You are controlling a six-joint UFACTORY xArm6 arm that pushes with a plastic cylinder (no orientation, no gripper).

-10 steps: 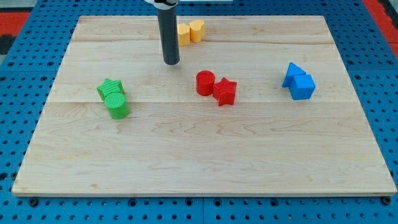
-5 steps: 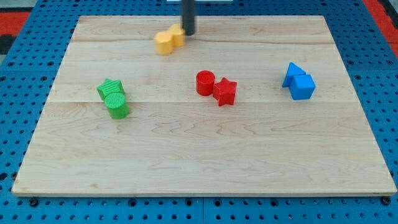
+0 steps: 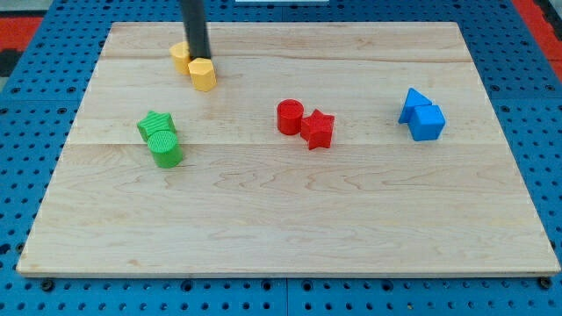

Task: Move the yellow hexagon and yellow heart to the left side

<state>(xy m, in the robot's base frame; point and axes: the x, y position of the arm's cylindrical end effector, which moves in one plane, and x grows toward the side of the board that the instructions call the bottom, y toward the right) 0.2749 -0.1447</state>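
Two yellow blocks sit together near the view's top left of the wooden board [image 3: 290,219]. The one nearer the top left [image 3: 181,57] looks like the heart. The one just below and right of it [image 3: 203,75] looks like the hexagon. My tip [image 3: 198,56] stands right behind them, between the two, touching or nearly touching both. The dark rod rises from there out of the view's top.
A green star [image 3: 155,124] and green cylinder [image 3: 165,149] sit at the left. A red cylinder [image 3: 290,117] and red star [image 3: 318,129] sit in the middle. A blue triangle [image 3: 412,103] and blue cube [image 3: 429,122] sit at the right.
My tip went round to the right of the yellow blocks and swept left along the board's top. Both yellow blocks have slid left with it, and a little downward.
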